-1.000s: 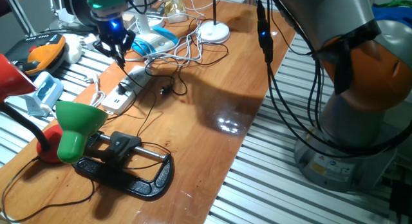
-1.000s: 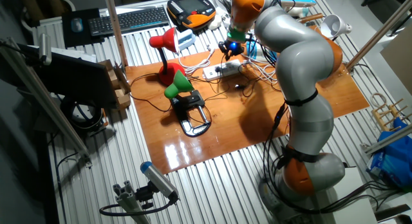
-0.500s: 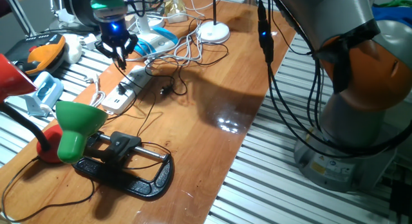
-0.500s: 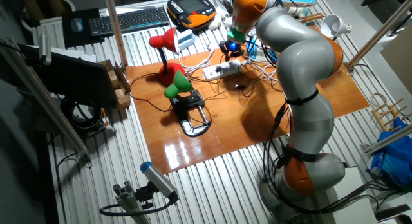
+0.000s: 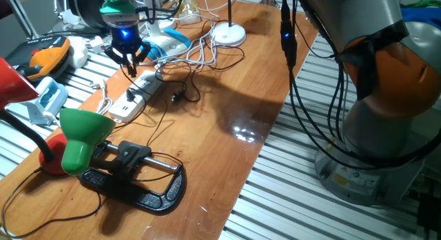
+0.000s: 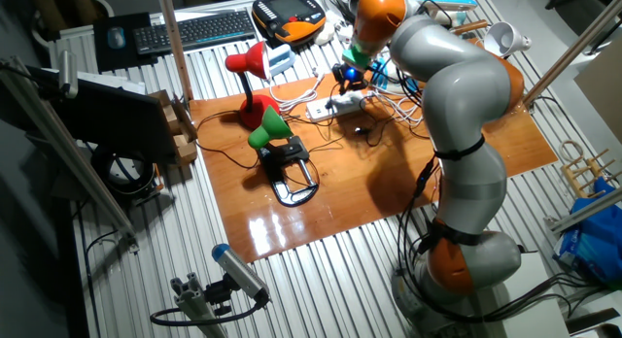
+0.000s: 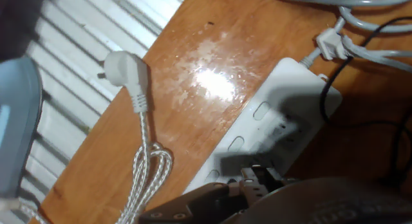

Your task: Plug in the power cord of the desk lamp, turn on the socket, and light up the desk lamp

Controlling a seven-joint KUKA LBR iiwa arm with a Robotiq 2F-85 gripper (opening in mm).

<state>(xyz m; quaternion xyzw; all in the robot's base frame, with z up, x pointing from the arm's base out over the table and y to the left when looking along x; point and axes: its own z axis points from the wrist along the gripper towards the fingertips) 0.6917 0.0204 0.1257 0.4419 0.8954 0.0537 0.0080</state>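
The black two-finger gripper [image 5: 129,61], fingers nearly closed and most likely holding something small, is hovering just above the long white power strip [image 5: 136,93] lying on the wooden table [image 5: 227,95]; no writing is legible.

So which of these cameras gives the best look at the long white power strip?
The hand view: the long white power strip shows large in it, its switches plainly visible. Both fixed views show it whole but small beneath the gripper.
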